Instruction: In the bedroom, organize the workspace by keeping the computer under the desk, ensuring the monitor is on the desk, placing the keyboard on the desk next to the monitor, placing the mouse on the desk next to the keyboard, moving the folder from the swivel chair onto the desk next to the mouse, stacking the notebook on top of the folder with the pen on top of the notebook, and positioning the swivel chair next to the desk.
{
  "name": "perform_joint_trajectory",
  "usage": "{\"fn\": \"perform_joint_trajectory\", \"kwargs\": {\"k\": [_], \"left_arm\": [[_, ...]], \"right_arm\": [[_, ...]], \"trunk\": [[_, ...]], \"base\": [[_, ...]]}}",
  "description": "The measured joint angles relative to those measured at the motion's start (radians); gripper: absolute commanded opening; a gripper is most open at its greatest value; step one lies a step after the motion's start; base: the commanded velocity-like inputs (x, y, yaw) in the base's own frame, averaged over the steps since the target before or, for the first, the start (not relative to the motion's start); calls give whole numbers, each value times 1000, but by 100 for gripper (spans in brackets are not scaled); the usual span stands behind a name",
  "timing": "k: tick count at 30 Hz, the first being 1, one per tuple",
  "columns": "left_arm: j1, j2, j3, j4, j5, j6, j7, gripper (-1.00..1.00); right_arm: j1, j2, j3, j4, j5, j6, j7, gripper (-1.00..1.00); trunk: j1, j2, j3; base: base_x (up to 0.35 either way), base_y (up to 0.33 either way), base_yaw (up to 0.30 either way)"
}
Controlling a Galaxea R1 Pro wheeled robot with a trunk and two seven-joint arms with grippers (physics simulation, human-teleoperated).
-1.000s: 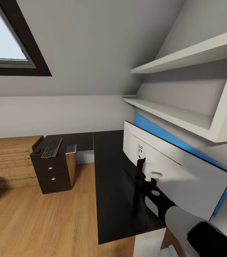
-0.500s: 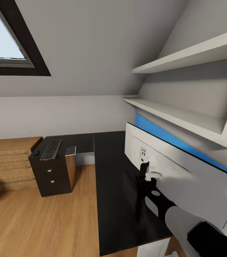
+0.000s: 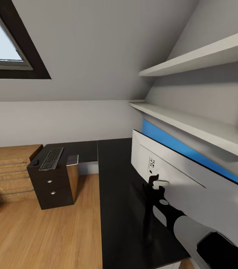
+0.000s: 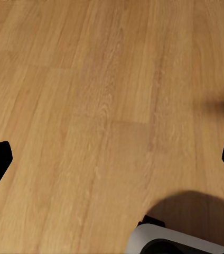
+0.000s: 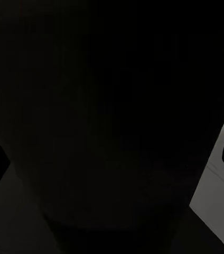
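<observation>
The monitor [image 3: 194, 186], a wide thin panel showing its pale grey back, stands on the glossy black desk [image 3: 119, 194]; we cannot tell whether our right gripper [image 3: 153, 183] is clamped, while our left gripper's [image 4: 112, 159] fingers are wide.

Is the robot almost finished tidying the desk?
Not nearly. The monitor is on the desk, seen from its pale back, and the right gripper is at its stand; whether it grips, I cannot tell. The keyboard and mouse lie on the black drawer unit, not yet beside the monitor.

Monitor [image 3: 194, 186] on desk [image 3: 119, 179]; keyboard [image 3: 51, 158] on drawer unit [image 3: 53, 183], left.
</observation>
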Motion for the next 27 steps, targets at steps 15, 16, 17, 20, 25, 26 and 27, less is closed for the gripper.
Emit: {"fn": "perform_joint_trajectory", "kwargs": {"k": [15, 16, 17, 20, 25, 26, 27], "left_arm": [[0, 0, 0, 0, 0, 0, 0, 100], [1, 0, 0, 0, 0, 0, 0, 100], [0, 0, 0, 0, 0, 0, 0, 100], [0, 1, 3, 0, 0, 0, 0, 100], [0, 2, 3, 0, 0, -1, 0, 100], [0, 2, 3, 0, 0, -1, 0, 100], [1, 2, 3, 0, 0, -1, 0, 100]], "right_arm": [[0, -1, 1, 0, 3, 1, 0, -100], [0, -1, 1, 0, 3, 1, -1, -100], [0, -1, 1, 0, 3, 1, 0, -100], [0, -1, 2, 0, 3, 1, -1, -100], [0, -1, 6, 0, 7, 2, -1, -100], [0, -1, 5, 0, 6, 2, -1, -100], [0, -1, 2, 0, 4, 1, -1, -100]], "trunk": [[0, 0, 0], [0, 0, 0], [0, 0, 0], [0, 0, 0], [0, 0, 0], [0, 0, 0], [0, 0, 0]], "base": [[6, 0, 0], [0, 0, 0], [0, 0, 0], [0, 0, 0], [0, 0, 0], [0, 0, 0], [0, 0, 0]]}}
